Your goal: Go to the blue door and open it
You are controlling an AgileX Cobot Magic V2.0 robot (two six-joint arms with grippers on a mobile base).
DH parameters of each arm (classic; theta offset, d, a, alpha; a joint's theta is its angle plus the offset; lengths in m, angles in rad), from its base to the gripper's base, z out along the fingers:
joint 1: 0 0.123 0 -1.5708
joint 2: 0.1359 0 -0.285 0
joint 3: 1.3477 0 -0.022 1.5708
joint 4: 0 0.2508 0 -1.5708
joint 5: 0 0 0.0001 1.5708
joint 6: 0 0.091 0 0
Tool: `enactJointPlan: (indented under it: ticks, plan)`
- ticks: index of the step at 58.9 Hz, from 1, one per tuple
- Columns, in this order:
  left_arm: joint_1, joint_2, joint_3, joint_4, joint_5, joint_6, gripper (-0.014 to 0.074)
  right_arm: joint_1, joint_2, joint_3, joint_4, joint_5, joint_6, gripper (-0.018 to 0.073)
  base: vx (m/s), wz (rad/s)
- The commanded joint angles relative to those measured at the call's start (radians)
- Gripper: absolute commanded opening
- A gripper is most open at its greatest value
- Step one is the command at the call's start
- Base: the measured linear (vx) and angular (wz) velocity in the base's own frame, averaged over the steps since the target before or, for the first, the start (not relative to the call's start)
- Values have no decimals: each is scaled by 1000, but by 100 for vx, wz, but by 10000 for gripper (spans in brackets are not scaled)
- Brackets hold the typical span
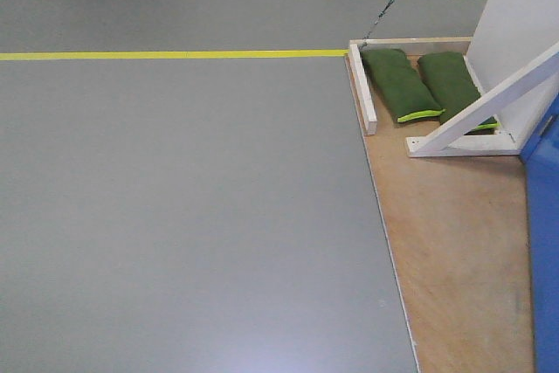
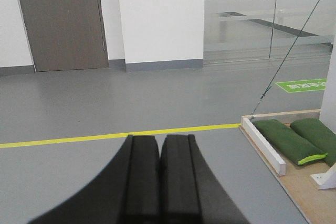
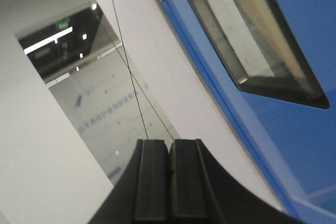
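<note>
The left hand (image 2: 159,148) sits at 6 o'clock in its wrist view, its black fingers clenched flat together on nothing. Past it lies grey floor (image 2: 105,103) crossed by a yellow line (image 2: 105,136). At 4 o'clock a plywood base (image 2: 304,187) carries two green sandbags (image 2: 286,140) just behind a white batten (image 2: 264,145). A thin cable (image 2: 283,61) rises from the base's corner toward 1 o'clock. Farther off are a green floor sign (image 2: 302,85) at 3 o'clock, a glass wall (image 2: 247,14) at 1 o'clock and a brown door (image 2: 60,22) at 11 o'clock.

The right hand (image 3: 169,148), also at 6 o'clock, is likewise clenched and empty. The blue door (image 3: 299,150) fills the view from 1 to 4 o'clock, apart from the fingers, with a dark-framed window (image 3: 252,30) at 1 o'clock.

In the front view a slanted white brace (image 1: 489,98) crosses the sandbags at 2 o'clock. A blue panel (image 1: 543,242) is cropped at 4 o'clock; I cannot tell whether it is the door.
</note>
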Motion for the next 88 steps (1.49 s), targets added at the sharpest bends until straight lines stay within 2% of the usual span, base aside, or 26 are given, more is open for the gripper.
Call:
enactJointPlan:
  ticks: [1, 5, 9, 10, 18, 31, 44, 51, 64, 79, 88]
  plan:
    - [1, -14, -27, -2, -84, -7, 73, -129, -2, -27, 239, -112, -2, -1, 0, 0]
    - [1, -14, -27, -2, -84, -7, 73, -222, 16, -27, 364, -122, -2, -1, 0, 0]
    - [1, -14, -27, -2, -84, -7, 73, -316, 40, -27, 444, -120, -2, -1, 0, 0]
    - [1, -14, -27, -2, -84, -7, 73, -511, 103, -27, 549, -108, -2, -1, 0, 0]
    - [1, -14, -27, -2, -84, -7, 73, -628, 162, -27, 644, -108, -2, -1, 0, 0]
    - [1, -14, -27, -2, -84, -7, 73, -736, 241, -27, 774, -102, -2, -1, 0, 0]
    - [1, -14, -27, -2, -84, -7, 73, -750, 324, -27, 803, -79, -2, -1, 0, 0]
    - [1, -14, -27, -2, -84, -7, 73, -750, 366, -27, 817, 72, -2, -1, 0, 0]
    - [1, -14, -27, -2, -84, -7, 73, -744, 368, -30, 848, 223, -2, -1, 0, 0]
    - [1, -14, -27, -2, -84, -7, 73, -644, 334, -30, 852, 258, -2, -1, 0, 0]
    - [1, -14, -27, -2, -84, -7, 73, -550, 291, -30, 851, 258, -2, -1, 0, 0]
